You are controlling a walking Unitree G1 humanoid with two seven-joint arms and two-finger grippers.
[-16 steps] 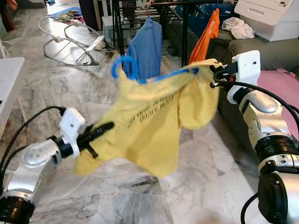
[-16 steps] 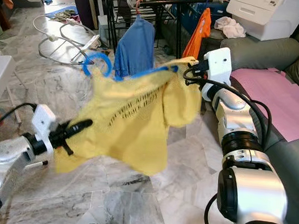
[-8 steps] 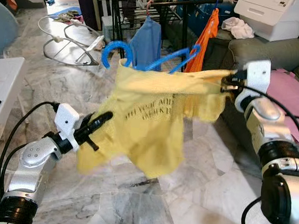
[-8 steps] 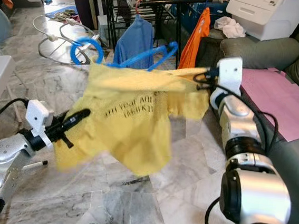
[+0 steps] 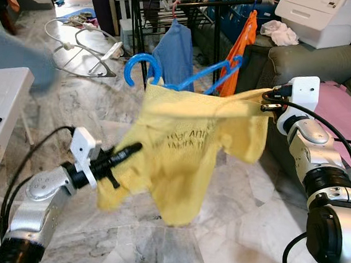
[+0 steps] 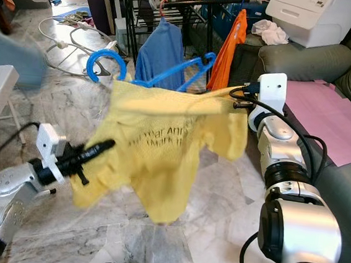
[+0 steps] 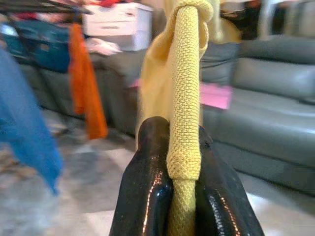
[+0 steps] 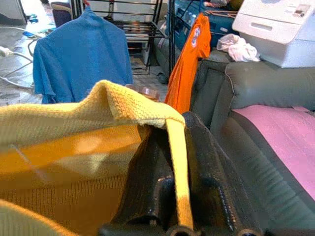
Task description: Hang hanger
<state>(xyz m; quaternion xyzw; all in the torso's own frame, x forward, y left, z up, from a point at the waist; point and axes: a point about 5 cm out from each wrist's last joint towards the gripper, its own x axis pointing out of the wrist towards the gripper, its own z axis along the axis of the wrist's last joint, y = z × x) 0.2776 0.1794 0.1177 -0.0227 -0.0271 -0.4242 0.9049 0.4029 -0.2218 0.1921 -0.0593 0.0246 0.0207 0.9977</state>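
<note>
The blue hanger [image 5: 181,76] sits inside the collar of the yellow shirt [image 5: 189,148], which I hold stretched in the air in front of the black drying rack [image 5: 175,7]. Over the last second the hanger has come further out of the neck: its hook now stands up clear at my left of the collar and one slanted arm pokes out above the cloth, where a moment ago most of it lay buried in the fabric. The shirt has also swung from a bunched, tilted sheet into a flatter, more level spread. I judge this means the hanger is not yet seated in the shoulders and the hook is nearly free to go over a rail. My right gripper [image 5: 271,98] pinches the shirt's upper corner, both fingers pressed onto a folded yellow edge. My left gripper [image 5: 127,152] is lower down, clamped on a rolled yellow hem between its two black fingers [image 7: 147,196]. Beyond, a blue shirt [image 5: 173,53] and an orange garment [image 5: 245,36] already hang on the rack, with a grey sofa [image 5: 319,58] behind. The hanger's lower bar and far arm are hidden inside the cloth, so I cannot tell whether that shoulder is properly seated. A blurred grey-blue shape [image 5: 17,60] at my far left is too smeared to identify.
</note>
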